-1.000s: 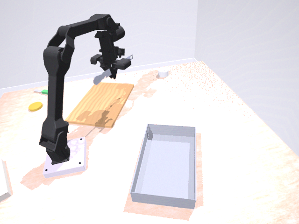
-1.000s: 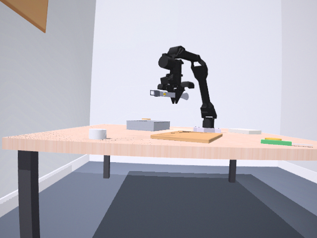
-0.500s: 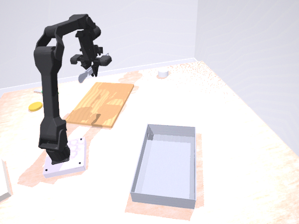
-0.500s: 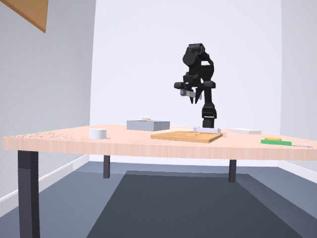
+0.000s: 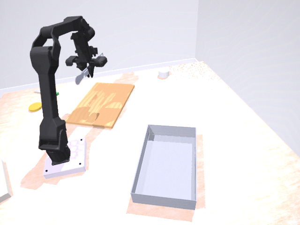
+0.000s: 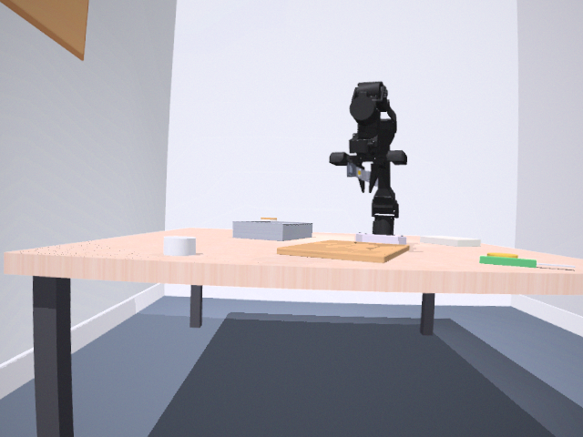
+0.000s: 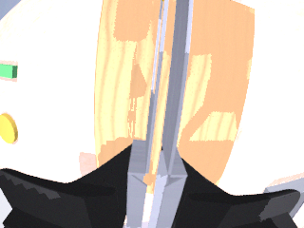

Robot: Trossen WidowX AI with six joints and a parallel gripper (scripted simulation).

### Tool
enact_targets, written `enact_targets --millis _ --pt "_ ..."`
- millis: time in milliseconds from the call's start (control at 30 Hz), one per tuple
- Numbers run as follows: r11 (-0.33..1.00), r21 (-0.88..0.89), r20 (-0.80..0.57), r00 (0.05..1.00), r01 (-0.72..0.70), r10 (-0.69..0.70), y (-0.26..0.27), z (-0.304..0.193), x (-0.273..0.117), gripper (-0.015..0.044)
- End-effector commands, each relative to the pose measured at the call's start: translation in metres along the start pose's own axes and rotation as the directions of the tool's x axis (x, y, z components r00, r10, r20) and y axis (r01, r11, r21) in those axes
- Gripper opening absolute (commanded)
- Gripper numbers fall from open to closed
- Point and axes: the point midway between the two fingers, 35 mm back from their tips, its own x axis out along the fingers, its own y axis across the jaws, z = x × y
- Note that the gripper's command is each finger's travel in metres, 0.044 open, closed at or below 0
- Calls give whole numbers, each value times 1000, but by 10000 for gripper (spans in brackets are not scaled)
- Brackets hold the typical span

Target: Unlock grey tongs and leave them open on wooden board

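My gripper [image 5: 89, 75] [image 6: 366, 188] [image 7: 149, 150] is shut on the grey tongs [image 5: 79, 78] [image 6: 352, 169] [image 7: 180, 71], high above the table, with its fingers pointing down. In the top view the scalloped tips are at the lower left and the hinge end at the upper right. The exact tilt is hard to tell. In the wrist view the two arms run close together with a narrow gap; the lock cannot be made out. The wooden board [image 5: 128, 93] [image 6: 329, 249] [image 7: 228, 47] lies below, with the arm's shadow across it. The roasting tin [image 5: 163, 204] [image 6: 256, 230] [image 7: 290, 186] holds no tongs.
A white cylinder [image 5: 163, 73] [image 6: 178, 245] stands beyond the board. A yellow disc [image 5: 35, 106] [image 6: 502, 256] [image 7: 8, 128] and a green-handled tool [image 5: 57, 93] [image 6: 507, 261] [image 7: 8, 70] lie on the board's other side. A pale slab [image 5: 3, 185] [image 6: 450, 240] lies near the arm's base.
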Motion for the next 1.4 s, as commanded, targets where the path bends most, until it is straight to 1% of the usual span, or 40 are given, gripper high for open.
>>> enact_targets --millis 0,333,667,1000,1367 --pt "1000 0 67 998 4 -4 1 4 -3 -150" --pt "1000 -7 211 977 9 -7 2 12 2 -150" --pt "1000 -12 350 937 14 -9 3 17 6 -150" --pt "1000 -13 482 876 18 -9 4 19 7 -150" --pt "1000 -12 614 789 20 -8 4 15 7 -150"
